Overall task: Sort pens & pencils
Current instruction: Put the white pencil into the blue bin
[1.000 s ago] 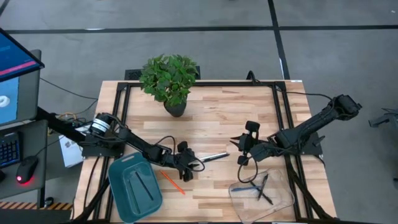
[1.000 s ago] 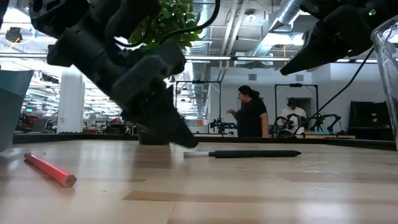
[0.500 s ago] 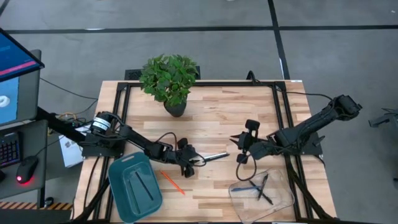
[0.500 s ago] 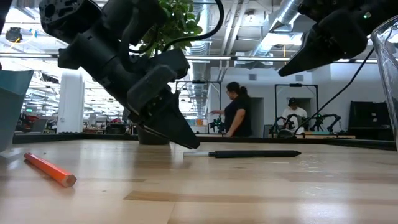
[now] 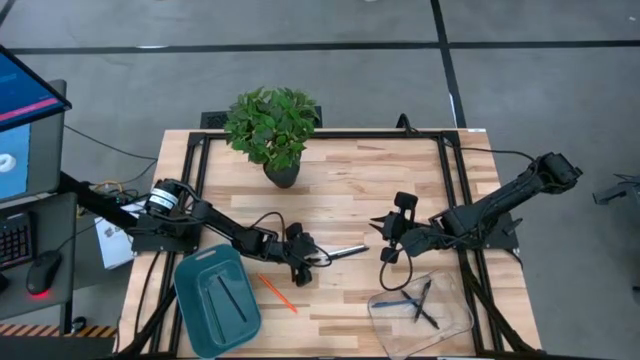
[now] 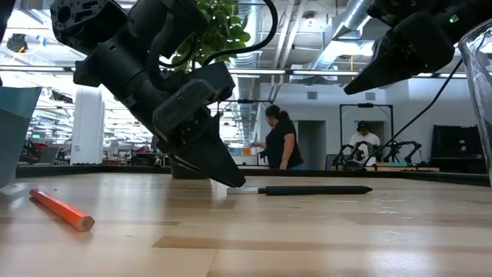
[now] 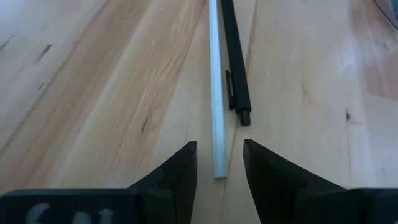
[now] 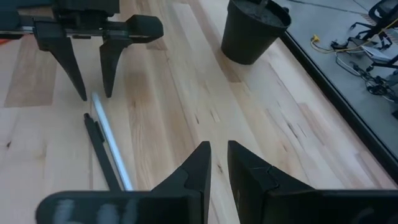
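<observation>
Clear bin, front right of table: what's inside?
The clear bin holds one blue pen and two dark pens crossing each other. Nothing covers them from above; in the low view only its wall edge shows, so nothing more can be told from there.

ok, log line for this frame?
left gripper: open, straddling end of whitish pencil | black pen: lying beside it | right gripper: idle above table, empty | orange pencil: on table near teal tray

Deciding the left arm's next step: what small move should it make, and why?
Probably lower the left end effector and close. Its open fingers already straddle the end of the whitish stick, which lies flat on the table beside a black pen.
</observation>
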